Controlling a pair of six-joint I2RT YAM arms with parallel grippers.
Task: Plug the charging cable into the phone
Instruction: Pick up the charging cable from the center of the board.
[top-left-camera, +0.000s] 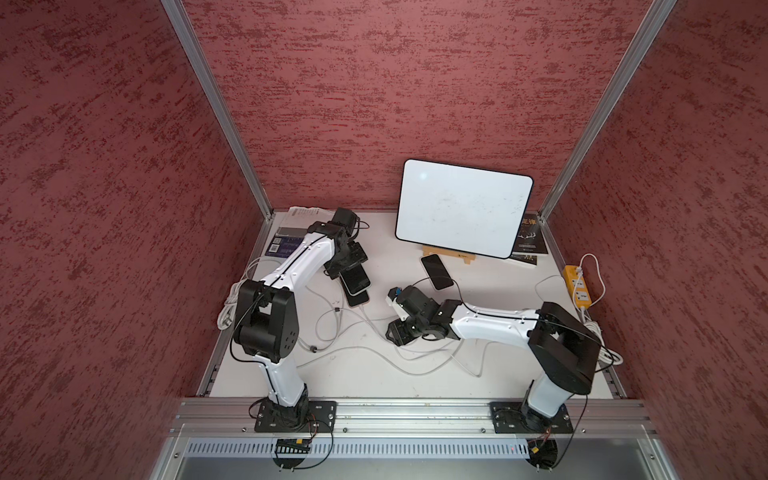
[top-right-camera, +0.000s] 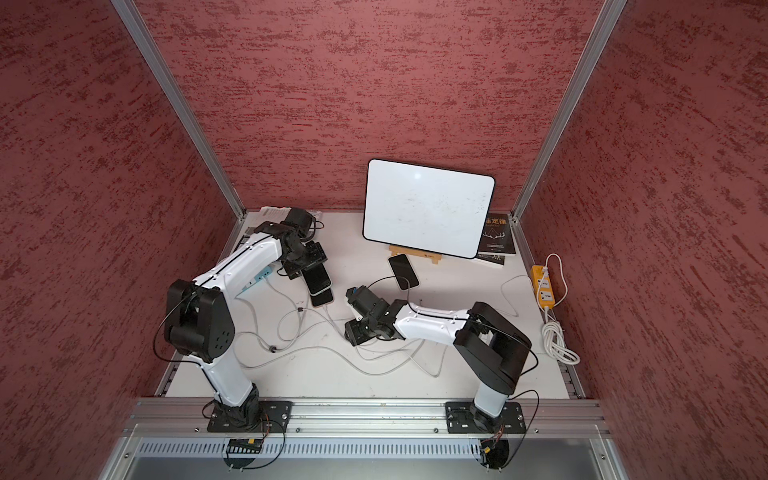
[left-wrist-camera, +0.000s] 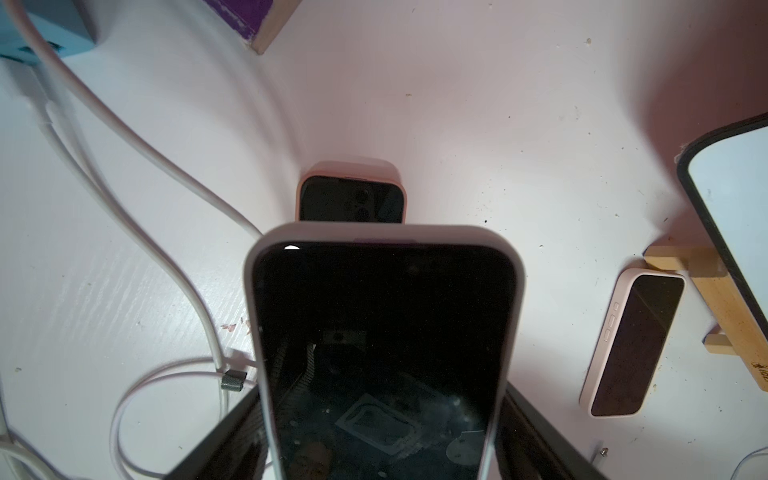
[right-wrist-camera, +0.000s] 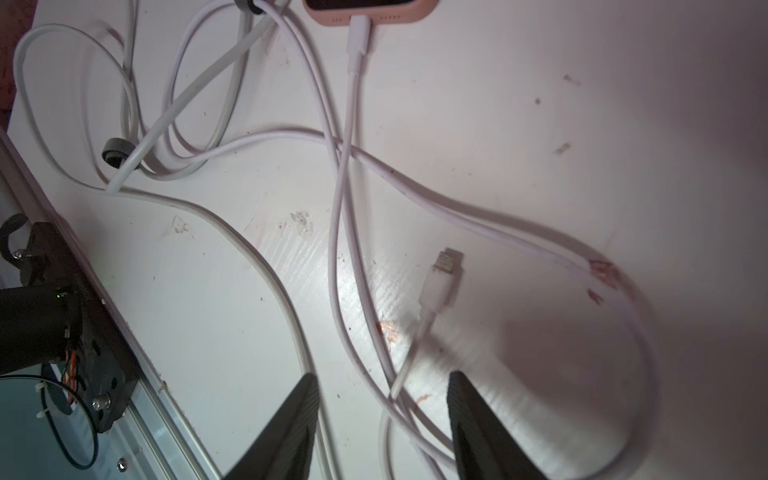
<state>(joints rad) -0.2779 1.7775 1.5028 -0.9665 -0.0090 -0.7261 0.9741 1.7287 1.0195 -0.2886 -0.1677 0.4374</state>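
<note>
In both top views the left claw (top-left-camera: 350, 269) pinches a grey-cased, dark-screened phone (top-left-camera: 358, 281) by its long edges above a pink-cased phone (top-left-camera: 359, 300). This probably leaves the free short end open for plugging. The held phone's long axis runs slantwise, with the free end pointing toward the front and the right claw (top-left-camera: 397, 332).

In the left wrist view the grey-cased phone (left-wrist-camera: 382, 340) lies screen up. Its long axis follows the claw's reach, and its far end overhangs the pink-cased one (left-wrist-camera: 351, 199) on the white tabletop (left-wrist-camera: 498, 124).

In the right wrist view the right claw (right-wrist-camera: 384, 415) is spread and straddles the thin white charging cable (right-wrist-camera: 408, 361) just behind its loose metal-tipped plug (right-wrist-camera: 440, 282). It likely sits there to grip near the plug for control. The plug lies flat, its tip pointing away from the claw.
</note>
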